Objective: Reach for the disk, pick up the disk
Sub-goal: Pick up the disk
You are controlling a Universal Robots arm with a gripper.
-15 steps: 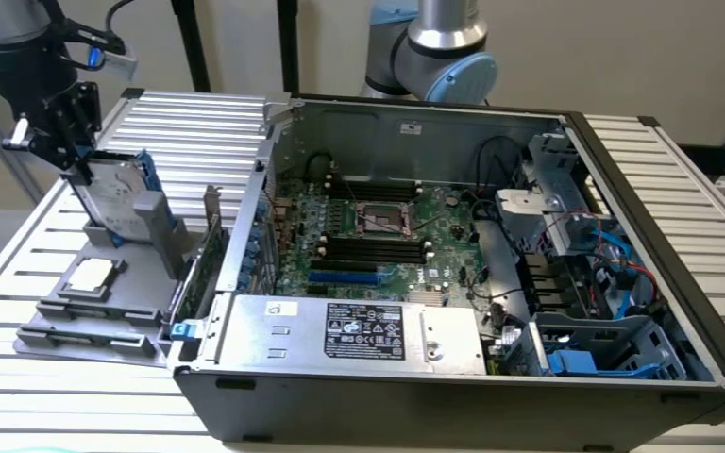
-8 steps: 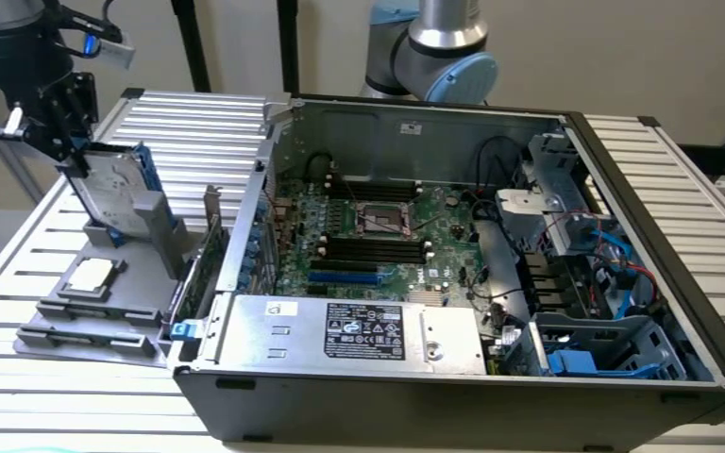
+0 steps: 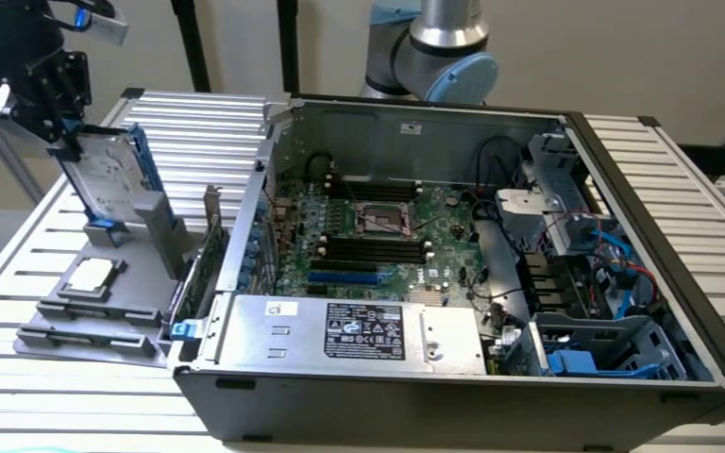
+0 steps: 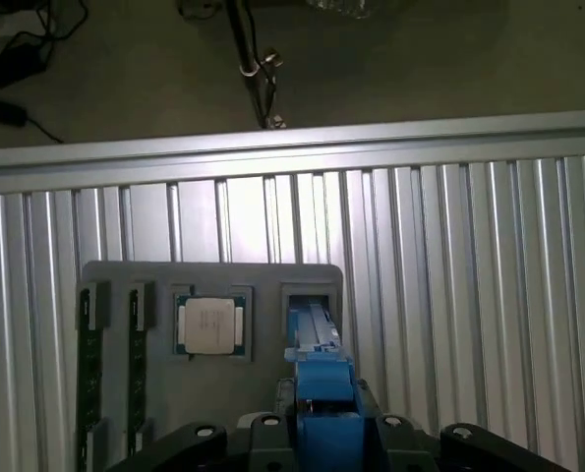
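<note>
**Disk in the tool's grip, standing on end over its tray**

The reach looks done; this is the pick-up step. In the exterior view the tool is up at that view's left, closed on the upper edge of the disk. The disk hangs upright with a slight tilt, its label face and one blue side rail showing. Its lower end is right at the grey holder tray, which rests on the slatted metal counter, just beside the open computer case. From where I stand I can't tell if that lower end has come clear of the tray or sits in it.

The wrist view looks straight down the disk. Its blue rail is pinched between the tool's dark fingers, and the tray's slot lies just beyond it. Next to the slot is the square processor chip, and further along are two memory sticks, all seated in their own recesses.

As I judge it, the grasp is made and only the lift is open. That lift calls for a straight pull along the slot's line with the hold kept firm. The rails are a close fit there, and any sideways lean could catch the tray's wall or drag the tray along with the chip beside it.
</note>
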